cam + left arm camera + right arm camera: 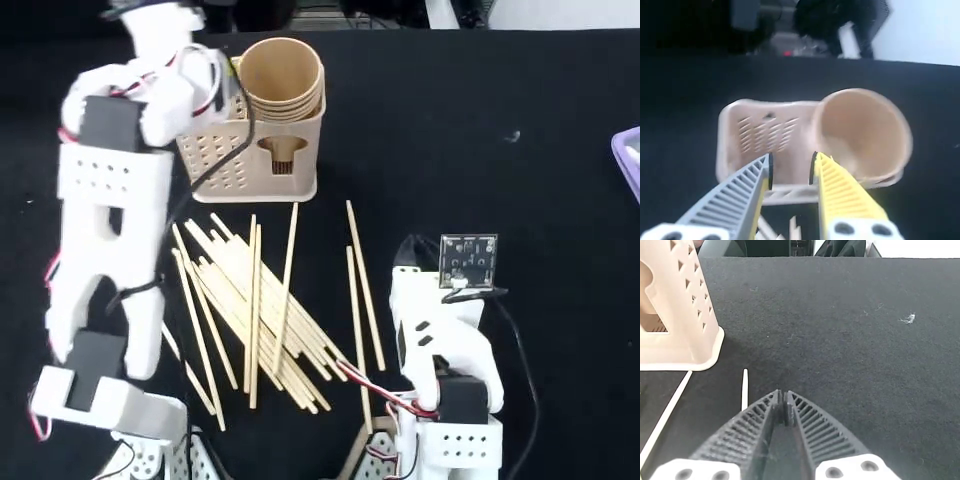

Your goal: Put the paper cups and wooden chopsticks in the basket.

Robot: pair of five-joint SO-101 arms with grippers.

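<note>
1. Left claw (791, 166): jaws parted and nothing between them. It hangs over the basket (735, 131), above the free side next to the cups.
2. Right claw (783, 399): jaws pressed together and empty. It is held low over bare worktop (840, 330), apart from the basket's corner.
3. Paper cups (283, 72): nested in one stack, standing in the basket's right-hand part as the high view shows it (this half of the task looks done).
4. Wooden chopsticks (250, 300): a loose, crossed fan on the worktop in front of the basket, between the two arms. None can be seen inside the basket.
5. Step in hand, as judged: fetching chopsticks.
   - Take a few near one end of the pile, where the sticks lie roughly parallel.
   - Tip them end-down into the open side of the basket.
6. Obstacles:
   - The cup stack crowds the basket's mouth.
   - Crossed sticks may drag their neighbours.
   - Two outlying sticks (362, 290) lie just beside the right arm's base.
7. Other: a purple item (628, 160) at the worktop's edge, well apart.
</note>
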